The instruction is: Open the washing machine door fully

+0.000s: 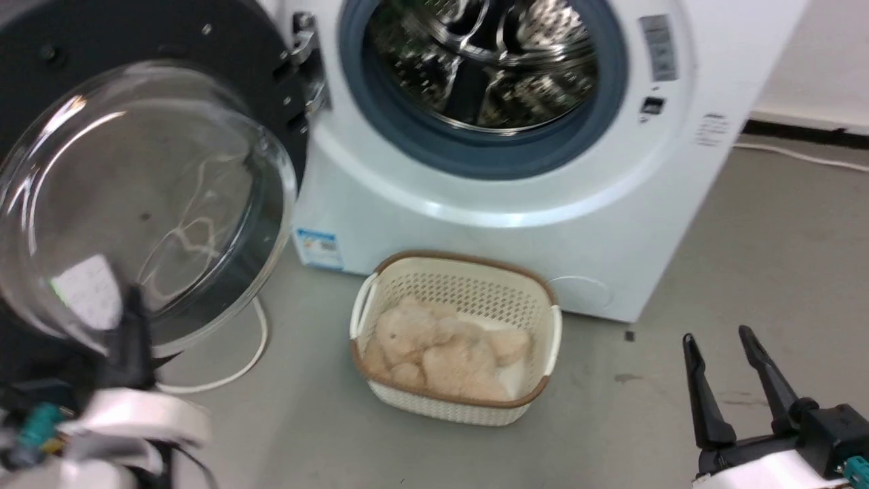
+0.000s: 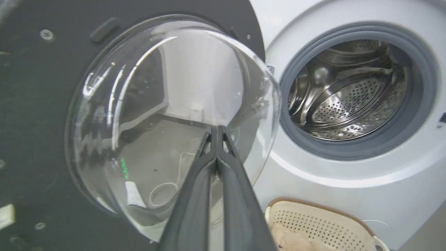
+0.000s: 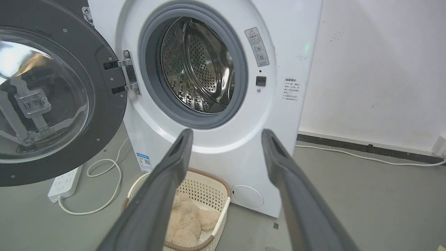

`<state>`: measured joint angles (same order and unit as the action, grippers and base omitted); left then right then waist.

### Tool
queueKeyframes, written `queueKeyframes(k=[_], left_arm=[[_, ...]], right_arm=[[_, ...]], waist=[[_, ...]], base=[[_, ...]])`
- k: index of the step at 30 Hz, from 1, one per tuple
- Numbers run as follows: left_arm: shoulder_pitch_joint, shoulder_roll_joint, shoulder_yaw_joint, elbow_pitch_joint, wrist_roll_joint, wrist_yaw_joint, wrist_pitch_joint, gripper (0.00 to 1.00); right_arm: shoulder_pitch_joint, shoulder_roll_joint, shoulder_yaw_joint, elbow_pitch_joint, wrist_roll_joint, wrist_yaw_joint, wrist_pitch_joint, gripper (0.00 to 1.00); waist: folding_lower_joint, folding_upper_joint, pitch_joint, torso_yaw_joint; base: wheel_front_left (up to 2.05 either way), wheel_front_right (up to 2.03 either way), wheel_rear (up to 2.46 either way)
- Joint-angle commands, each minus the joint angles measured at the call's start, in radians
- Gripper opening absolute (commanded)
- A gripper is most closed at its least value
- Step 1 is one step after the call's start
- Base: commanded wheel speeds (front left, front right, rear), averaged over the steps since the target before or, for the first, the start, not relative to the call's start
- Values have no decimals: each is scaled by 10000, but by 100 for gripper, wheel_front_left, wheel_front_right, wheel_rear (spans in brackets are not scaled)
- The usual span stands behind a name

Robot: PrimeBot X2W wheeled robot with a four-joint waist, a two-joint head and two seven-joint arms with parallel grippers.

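Observation:
The washing machine door (image 1: 156, 41) is swung out to the left on its hinge (image 1: 309, 61), its black inner face and bulging glass bowl (image 1: 136, 204) turned toward me. The steel drum (image 1: 482, 61) and grey-blue rubber ring (image 1: 380, 129) are uncovered. My left gripper (image 2: 216, 129) is shut and empty, with its tips at the lower part of the glass bowl (image 2: 167, 104); whether they touch it I cannot tell. In the head view it is a dark blur (image 1: 132, 326) in front of the lower part of the bowl. My right gripper (image 1: 717, 334) is open and empty at the lower right, well back from the machine (image 3: 209, 153).
A cream basket (image 1: 461, 259) holding a beige plush toy (image 1: 441, 346) sits on the grey floor right in front of the machine. A white cable (image 1: 254, 339) and a power strip (image 3: 64, 183) lie under the door. A white wall (image 3: 376, 69) runs to the right.

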<state>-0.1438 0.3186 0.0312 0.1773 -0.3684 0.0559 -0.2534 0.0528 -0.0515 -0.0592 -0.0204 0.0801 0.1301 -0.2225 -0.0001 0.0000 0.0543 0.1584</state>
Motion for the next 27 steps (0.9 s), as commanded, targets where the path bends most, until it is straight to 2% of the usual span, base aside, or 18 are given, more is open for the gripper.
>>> queueKeyframes(k=[1, 6, 9, 10, 11, 12, 17, 27], left_arm=[[208, -161, -112, -179, -8, 69, -35, 0], [1241, -729, -697, -1215, 192, 304, 24, 0], [1764, -889, -1222, -1549, 374, 222, 166, 0], [1903, -944, -1330, -1612, 396, 218, 182, 24], [2025, -953, -1461, -1634, 466, 195, 194, 41], [2129, -949, -1598, -1639, 580, 194, 201, 100], [2485, -1083, -2139, -1641, 1014, 376, 323, 100], [2615, -1178, -2405, -1612, 1291, 679, 308, 100]], right_arm=[[72, 13, -34, -73, -18, 6, -50, 100], [421, 13, -26, -117, 76, 6, -64, 100], [588, 13, 96, -110, 188, 6, -72, 100], [625, 13, 147, -95, 225, 6, -77, 100], [664, 13, 195, -88, 257, 6, -82, 100], [704, 13, 218, -79, 297, 6, -88, 100], [850, 13, 275, 26, 414, 6, -121, 100], [895, 13, 332, 317, 481, 6, -136, 100]], waist=[[1, 0, -308, -313], [1, 0, -653, -804], [1, 0, -711, -1101], [1, 0, -721, -1189], [1, 0, -731, -1268], [1, 0, -743, -1331], [1, 0, -795, -1523], [1, 0, -797, -1568]], base=[[0, 0, 0], [0, 0, 0], [0, 0, 0], [0, 0, 0], [0, 0, 0], [0, 0, 0], [0, 0, 0], [0, 0, 0]])
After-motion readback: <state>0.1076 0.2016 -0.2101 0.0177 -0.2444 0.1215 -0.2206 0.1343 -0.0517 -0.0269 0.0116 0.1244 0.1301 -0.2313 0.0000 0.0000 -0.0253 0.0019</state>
